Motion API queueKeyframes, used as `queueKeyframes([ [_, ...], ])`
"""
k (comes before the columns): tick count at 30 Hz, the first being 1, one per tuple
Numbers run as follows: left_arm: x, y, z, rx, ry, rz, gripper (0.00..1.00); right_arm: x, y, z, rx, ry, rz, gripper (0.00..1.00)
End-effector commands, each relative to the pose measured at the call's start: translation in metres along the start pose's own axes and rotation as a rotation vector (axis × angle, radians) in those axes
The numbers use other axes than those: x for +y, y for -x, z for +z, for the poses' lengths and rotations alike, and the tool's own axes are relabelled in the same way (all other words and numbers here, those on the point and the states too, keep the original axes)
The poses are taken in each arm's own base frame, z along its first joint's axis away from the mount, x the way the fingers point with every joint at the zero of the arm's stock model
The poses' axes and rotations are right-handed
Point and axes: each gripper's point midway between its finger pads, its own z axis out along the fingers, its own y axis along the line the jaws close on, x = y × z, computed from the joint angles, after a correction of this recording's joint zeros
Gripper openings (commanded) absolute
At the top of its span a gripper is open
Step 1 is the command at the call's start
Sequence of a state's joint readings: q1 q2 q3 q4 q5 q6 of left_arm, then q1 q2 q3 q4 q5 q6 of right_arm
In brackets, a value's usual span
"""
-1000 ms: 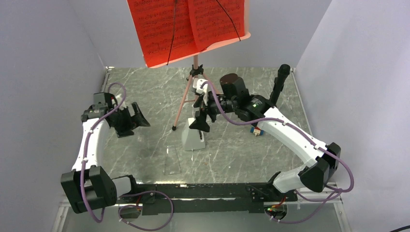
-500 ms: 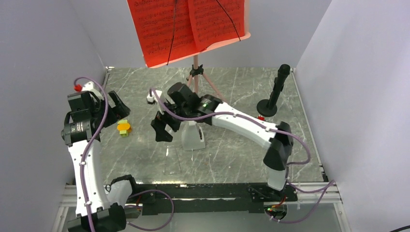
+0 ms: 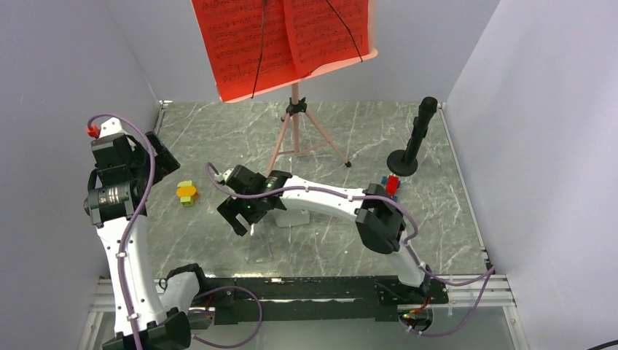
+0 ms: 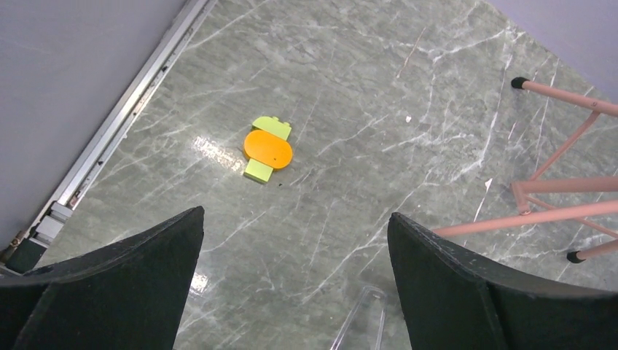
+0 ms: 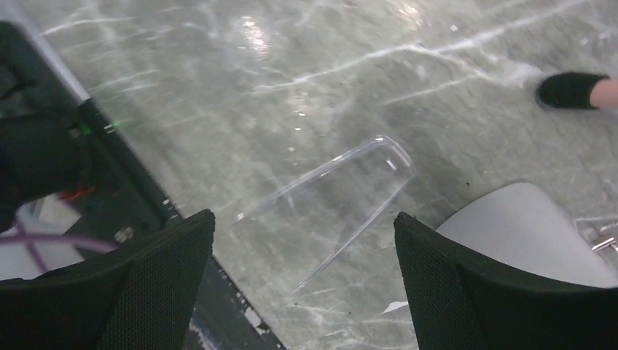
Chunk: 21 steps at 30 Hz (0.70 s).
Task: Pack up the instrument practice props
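The pink music stand (image 3: 294,135) stands at the back centre on tripod legs, with red sheet-music pages (image 3: 284,40) on its desk. Its legs show in the left wrist view (image 4: 561,213). The white metronome (image 3: 295,216) sits mid-table, partly under my right arm, and also shows in the right wrist view (image 5: 526,235). My right gripper (image 3: 239,216) is open and empty, just left of the metronome, above a clear plastic piece (image 5: 331,208); its jaws (image 5: 302,281) stand wide apart. My left gripper (image 3: 165,156) is open and empty at the left, its jaws (image 4: 295,281) wide apart.
A green and orange toy block (image 3: 187,192) lies left of centre, also in the left wrist view (image 4: 267,149). A red and blue block (image 3: 390,184) lies at the right. A black upright post on a round base (image 3: 414,142) stands back right. The clear piece (image 3: 259,244) lies near the front rail.
My right arm has swung left and toward the near edge, off the metronome to its left side. My left arm has drawn back to the left wall, uncovering the green and orange block.
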<state>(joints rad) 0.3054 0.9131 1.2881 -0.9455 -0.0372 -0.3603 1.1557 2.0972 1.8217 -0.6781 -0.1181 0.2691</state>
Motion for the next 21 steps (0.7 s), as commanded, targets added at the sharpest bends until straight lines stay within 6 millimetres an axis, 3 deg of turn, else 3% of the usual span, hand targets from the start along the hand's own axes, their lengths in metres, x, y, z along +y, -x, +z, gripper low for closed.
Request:
queueKeyframes([
  [1, -0.002, -0.008, 0.002, 0.011, -0.018, -0.025, 0.99, -0.013, -0.007, 0.011, 0.022, -0.145, 0.144, 0.92],
  [9, 0.004, -0.014, 0.003, 0.011, -0.02, -0.058, 0.99, -0.027, -0.05, 0.036, 0.16, -0.225, 0.231, 0.9],
  [21, 0.005, -0.044, 0.006, 0.071, -0.071, -0.119, 0.99, -0.022, -0.048, 0.064, 0.173, -0.201, 0.282, 0.89],
])
